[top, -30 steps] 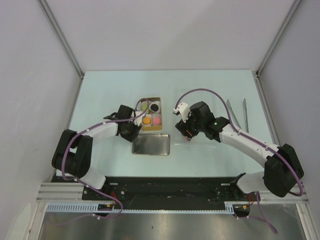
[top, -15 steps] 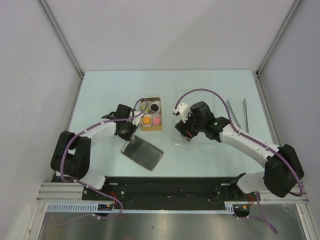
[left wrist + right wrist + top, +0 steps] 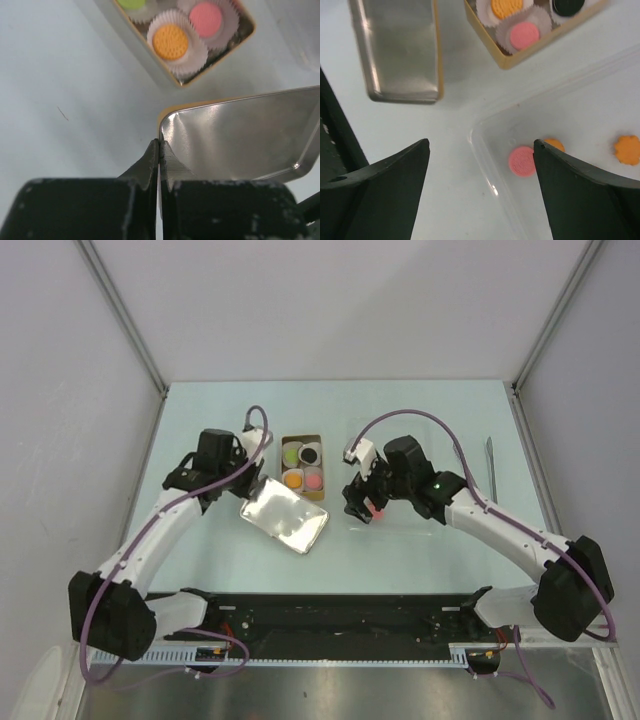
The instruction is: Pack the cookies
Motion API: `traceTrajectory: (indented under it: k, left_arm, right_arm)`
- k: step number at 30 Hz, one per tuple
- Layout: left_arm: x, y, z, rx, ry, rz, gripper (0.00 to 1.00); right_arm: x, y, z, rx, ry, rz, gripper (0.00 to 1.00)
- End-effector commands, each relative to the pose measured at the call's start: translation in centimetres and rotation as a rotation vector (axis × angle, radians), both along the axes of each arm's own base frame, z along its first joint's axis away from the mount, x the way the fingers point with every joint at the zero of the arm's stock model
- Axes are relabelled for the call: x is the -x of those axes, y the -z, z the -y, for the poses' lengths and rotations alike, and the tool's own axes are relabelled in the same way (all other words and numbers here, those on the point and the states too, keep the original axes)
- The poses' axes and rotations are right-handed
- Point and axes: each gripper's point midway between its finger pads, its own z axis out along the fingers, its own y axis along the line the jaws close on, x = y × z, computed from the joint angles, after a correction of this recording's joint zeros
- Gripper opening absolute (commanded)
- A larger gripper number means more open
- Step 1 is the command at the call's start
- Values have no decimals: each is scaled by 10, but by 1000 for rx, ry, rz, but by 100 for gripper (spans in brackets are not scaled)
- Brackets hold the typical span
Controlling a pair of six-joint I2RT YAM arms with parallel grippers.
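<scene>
A gold tin box (image 3: 283, 472) holds four cookies in white paper cups: green (image 3: 290, 452), black (image 3: 311, 452), orange (image 3: 294, 480) and pink (image 3: 313, 480). My left gripper (image 3: 248, 497) is shut on the edge of the silver tin lid (image 3: 287, 516), held tilted just in front of the box; the left wrist view shows the jaws (image 3: 159, 145) pinching the lid's rim (image 3: 240, 135). My right gripper (image 3: 481, 143) is open and empty above the corner of a clear plastic tray (image 3: 485, 150) holding a loose pink cookie (image 3: 522, 161) and orange cookies (image 3: 626, 149).
Metal tweezers (image 3: 490, 465) lie at the right of the table. The clear tray (image 3: 400, 525) sits right of the box, under my right arm. White walls close in the table at the back and sides.
My left gripper has lifted the lid off the table, turned it and carried it up and left; the left arm swung outward. My right gripper shifted slightly over the tray.
</scene>
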Motion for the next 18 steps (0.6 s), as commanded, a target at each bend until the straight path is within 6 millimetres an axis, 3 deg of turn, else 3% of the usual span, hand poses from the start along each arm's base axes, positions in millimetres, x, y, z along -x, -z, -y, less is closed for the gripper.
traceTrajectory:
  k: [1,5,8,15,18]
  left_arm:
    - [-16,-73,18,155,35,206,0]
    - [-27,-106,19,227,13,324,0]
    - [-30,-121,24,275,13,361,0]
    - [-32,-140,33,362,23,418,0]
    - [-33,-143,35,377,30,447,0]
  right_arm:
    - [5,-63,-29,-239,-63,23,93]
    - [7,-69,-35,-282,-73,-2,94]
    - [8,-72,-36,-309,-83,-19,94]
    - [5,-89,-42,-387,-109,-15,93]
    - [2,-104,-40,-441,-119,2,93]
